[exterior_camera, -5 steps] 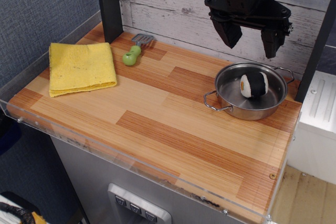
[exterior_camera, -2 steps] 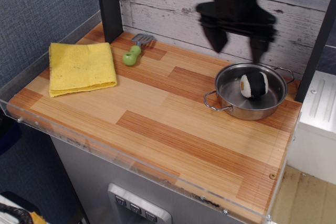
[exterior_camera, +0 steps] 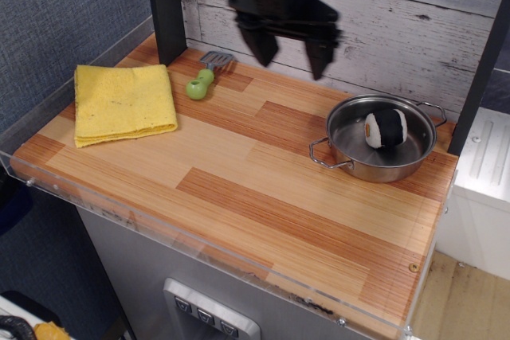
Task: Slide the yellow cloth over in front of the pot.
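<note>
The yellow cloth (exterior_camera: 123,103) lies folded and flat at the far left of the wooden tabletop. The steel pot (exterior_camera: 355,158) with two wire loop handles stands at the right, holding a black and white roll (exterior_camera: 386,128). My gripper (exterior_camera: 291,60) hangs open and empty in the air above the back middle of the table, between the cloth and the pot and touching neither.
A green-handled spatula (exterior_camera: 204,76) lies at the back, just right of the cloth. A black post (exterior_camera: 166,7) stands at the back left. A clear plastic rim (exterior_camera: 191,236) edges the table's front and left side. A white unit (exterior_camera: 483,173) is at the right.
My gripper has moved left, from above the pot to above the back middle of the table. The cloth, pot and spatula have not moved.
</note>
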`<state>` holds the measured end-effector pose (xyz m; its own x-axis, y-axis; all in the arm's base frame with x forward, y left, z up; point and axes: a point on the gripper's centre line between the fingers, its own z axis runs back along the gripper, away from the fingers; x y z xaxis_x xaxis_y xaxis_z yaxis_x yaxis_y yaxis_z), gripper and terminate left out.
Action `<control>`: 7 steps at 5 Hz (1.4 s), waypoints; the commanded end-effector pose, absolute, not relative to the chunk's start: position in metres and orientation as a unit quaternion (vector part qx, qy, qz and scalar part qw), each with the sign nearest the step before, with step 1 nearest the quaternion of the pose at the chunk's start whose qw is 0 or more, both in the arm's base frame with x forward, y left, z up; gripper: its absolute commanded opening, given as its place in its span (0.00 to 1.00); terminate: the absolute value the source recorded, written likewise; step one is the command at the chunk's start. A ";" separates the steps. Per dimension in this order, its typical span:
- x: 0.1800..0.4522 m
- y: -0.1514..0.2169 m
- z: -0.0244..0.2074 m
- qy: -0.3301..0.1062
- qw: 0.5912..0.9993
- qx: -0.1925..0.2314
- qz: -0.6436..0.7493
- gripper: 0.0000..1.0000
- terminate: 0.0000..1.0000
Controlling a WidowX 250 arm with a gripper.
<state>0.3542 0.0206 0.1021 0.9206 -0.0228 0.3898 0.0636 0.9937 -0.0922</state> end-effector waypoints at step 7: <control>0.303 0.166 0.051 -0.166 0.975 0.016 0.147 1.00 0.00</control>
